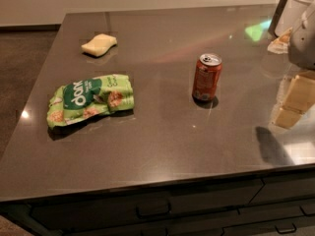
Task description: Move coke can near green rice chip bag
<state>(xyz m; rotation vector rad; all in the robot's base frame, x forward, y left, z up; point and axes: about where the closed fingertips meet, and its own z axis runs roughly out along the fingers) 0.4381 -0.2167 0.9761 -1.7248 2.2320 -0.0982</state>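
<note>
My pincer (304,36) over the worktop (162,146), far right (grip I cannot tell), coke can (206,77) upright, well apart from green rice chip bag (91,100)

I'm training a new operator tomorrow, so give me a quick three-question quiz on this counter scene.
1. True or false: the coke can stands upright on the counter.
2. Where is the gripper? A) directly over the can B) at the right edge of the view, away from the can C) at the left edge of the view
3. In the picture, on which side of the can does the green rice chip bag lie?

Key: 1 true; 2 B; 3 left.
</note>
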